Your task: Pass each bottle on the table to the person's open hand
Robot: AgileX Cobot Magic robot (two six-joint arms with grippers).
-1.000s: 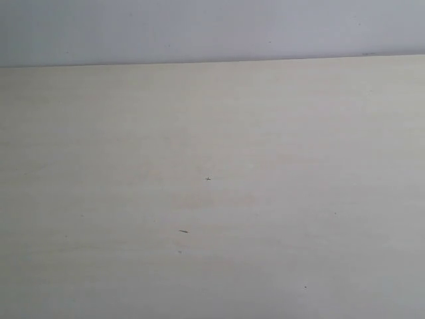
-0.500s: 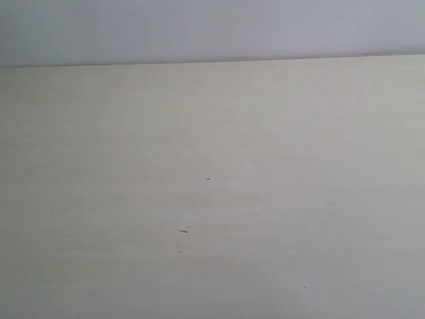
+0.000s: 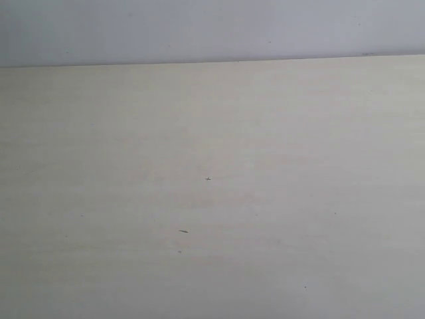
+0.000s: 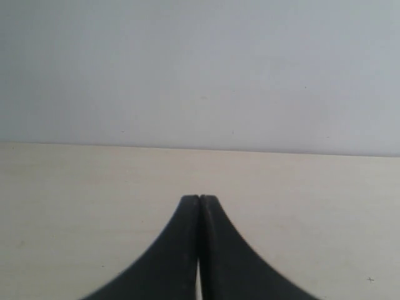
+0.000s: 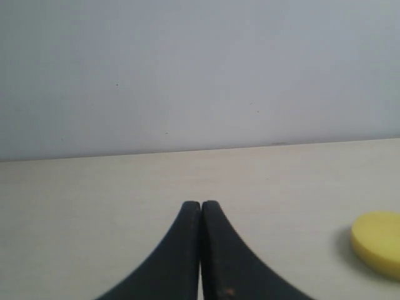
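The pale beige table (image 3: 265,133) fills the exterior view, and neither a bottle nor a gripper shows there. The person's open hand is out of view. In the left wrist view my left gripper (image 4: 199,198) hangs over the table (image 4: 69,187), its black fingers pressed together with nothing between them. My right gripper (image 5: 200,204) is shut and empty in the same way. Off to its side a round yellow object (image 5: 379,242) lies on the table, cut off by the frame edge; I cannot tell whether it is a bottle.
A plain grey-white wall (image 3: 199,30) rises behind the table's far edge. A few tiny dark specks (image 3: 183,231) mark the tabletop.
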